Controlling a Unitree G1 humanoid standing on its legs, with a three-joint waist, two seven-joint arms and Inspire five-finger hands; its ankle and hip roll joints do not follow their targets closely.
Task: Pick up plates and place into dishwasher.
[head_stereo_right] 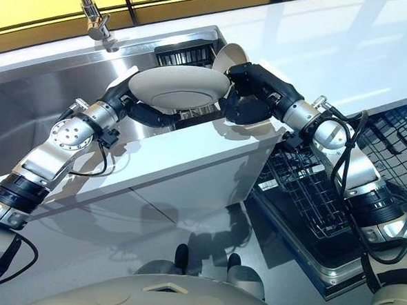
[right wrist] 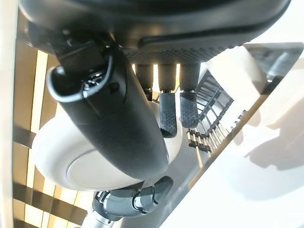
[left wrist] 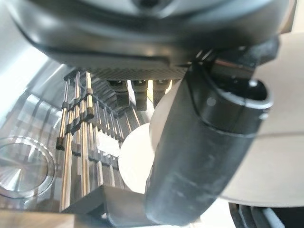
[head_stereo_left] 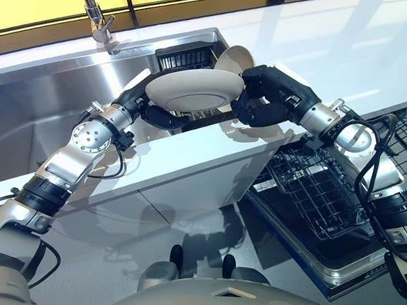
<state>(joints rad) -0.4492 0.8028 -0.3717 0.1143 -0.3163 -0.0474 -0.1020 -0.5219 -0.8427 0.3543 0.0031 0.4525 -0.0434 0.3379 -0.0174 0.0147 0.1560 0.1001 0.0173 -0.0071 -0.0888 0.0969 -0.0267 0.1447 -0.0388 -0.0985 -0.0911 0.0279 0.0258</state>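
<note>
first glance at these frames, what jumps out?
The pale plate is held over the sink, with the right hand gripping its edge and the left hand opening. Behind it a second plate stands by the black rack. The wire dishwasher basket sits pulled out at lower right.
</note>
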